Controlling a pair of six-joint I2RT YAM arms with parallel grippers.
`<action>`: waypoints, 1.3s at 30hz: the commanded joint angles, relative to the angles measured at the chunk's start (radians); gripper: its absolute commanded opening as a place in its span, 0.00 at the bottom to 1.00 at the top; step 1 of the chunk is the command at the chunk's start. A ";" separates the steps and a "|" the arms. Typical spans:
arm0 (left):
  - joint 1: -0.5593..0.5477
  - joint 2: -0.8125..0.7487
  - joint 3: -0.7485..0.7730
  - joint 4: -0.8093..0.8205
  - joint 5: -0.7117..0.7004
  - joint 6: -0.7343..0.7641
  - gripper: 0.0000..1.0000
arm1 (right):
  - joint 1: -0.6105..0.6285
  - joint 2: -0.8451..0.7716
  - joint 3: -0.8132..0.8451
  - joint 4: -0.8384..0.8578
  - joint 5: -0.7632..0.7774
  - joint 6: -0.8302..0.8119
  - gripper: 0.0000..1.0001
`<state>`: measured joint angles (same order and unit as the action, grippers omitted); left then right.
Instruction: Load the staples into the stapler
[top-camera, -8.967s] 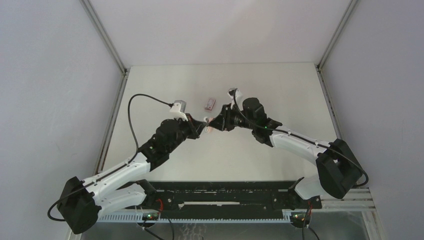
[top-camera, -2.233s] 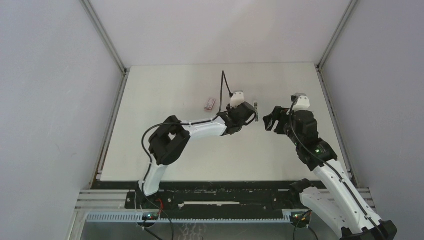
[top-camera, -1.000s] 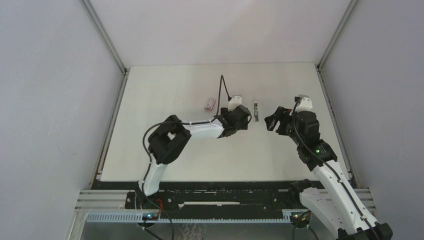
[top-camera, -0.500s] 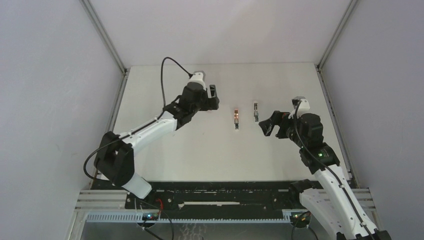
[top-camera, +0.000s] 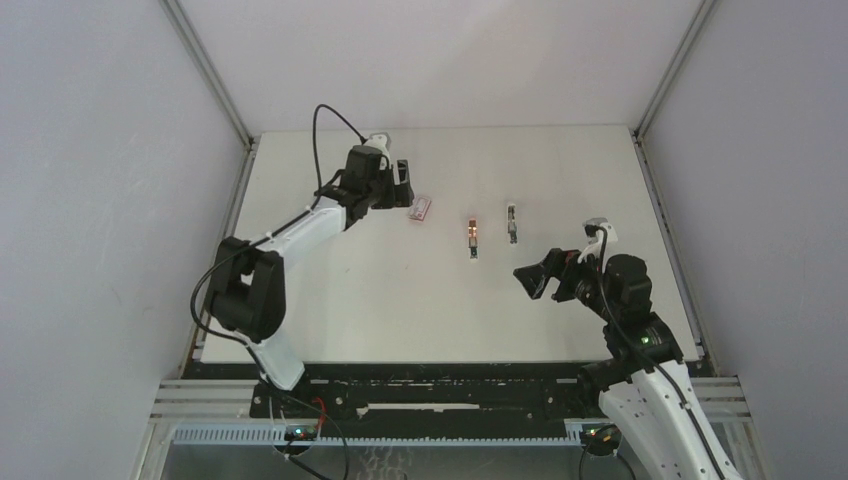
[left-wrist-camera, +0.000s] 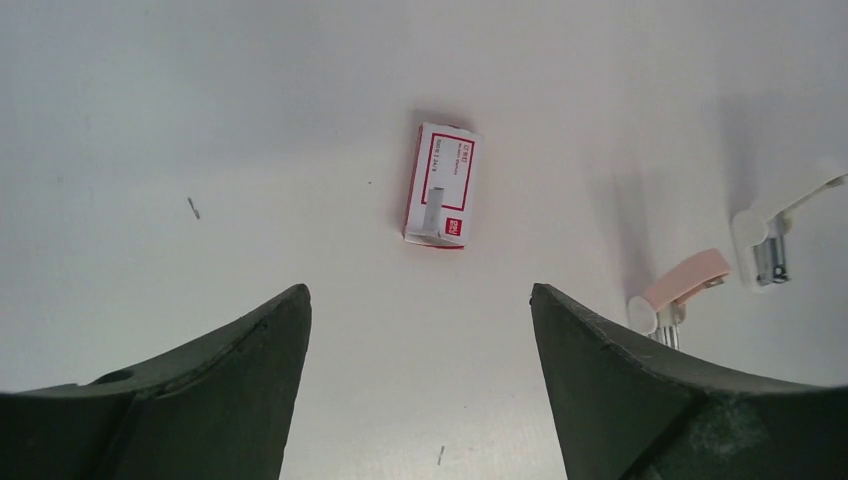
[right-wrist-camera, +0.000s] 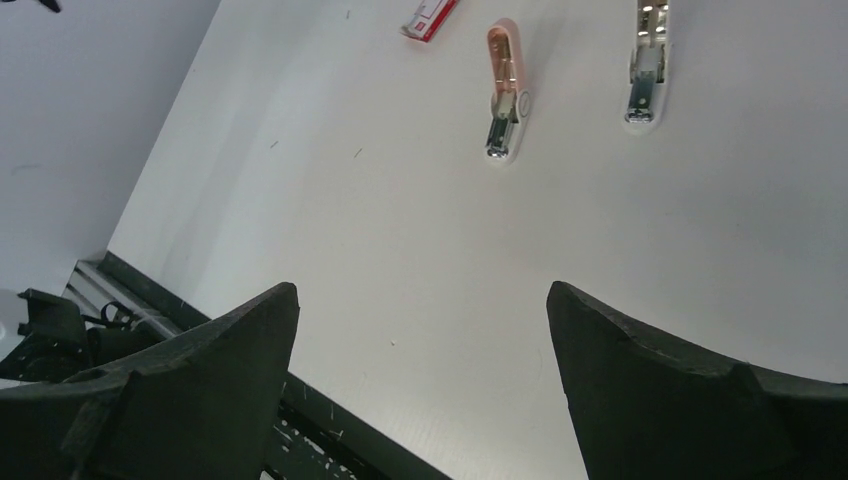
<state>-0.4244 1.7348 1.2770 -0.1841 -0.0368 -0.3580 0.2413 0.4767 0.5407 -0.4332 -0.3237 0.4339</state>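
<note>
Top external view, nearest first: the right arm rises from its base at the near right edge and bends left. The right gripper (top-camera: 531, 278) hangs over the bare table (top-camera: 340, 300) with its jaws spread wide and nothing between them. In the right wrist view the right gripper (right-wrist-camera: 422, 290) frames only tabletop.

Beyond it lie two small staplers, side by side but apart, both pointing lengthwise away from the arms. The pink stapler (top-camera: 472, 237) is on the left and the white stapler (top-camera: 511, 222) is on the right.

Further back and to the left lies the carton (top-camera: 421, 207). The left arm stretches far forward from its base, elbow raised. The left gripper (top-camera: 399, 184) sits just left of the carton, jaws released and empty.

In the left wrist view the carton (left-wrist-camera: 441, 185) lies ahead of the left gripper (left-wrist-camera: 417, 300). It is red-edged with a white label, and the red print is too small to read. A thin grey strip of staples (left-wrist-camera: 434, 207) lies along the label.

Half a second ago the left gripper hid the carton; it has since drawn back leftward. The right gripper has pulled nearer its base. Both staplers lie as before.
</note>
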 joint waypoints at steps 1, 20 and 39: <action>-0.010 0.057 0.110 -0.049 -0.029 0.088 0.85 | -0.005 -0.032 -0.004 0.025 -0.055 0.004 0.92; -0.053 0.426 0.467 -0.229 0.015 0.068 0.75 | -0.004 0.121 -0.044 0.157 -0.055 0.020 0.91; -0.104 0.513 0.536 -0.313 -0.036 0.054 0.56 | -0.007 0.101 -0.053 0.156 -0.051 0.041 0.90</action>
<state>-0.4896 2.2692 1.8008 -0.4961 -0.0544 -0.3370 0.2413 0.6037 0.4831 -0.3065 -0.3798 0.4530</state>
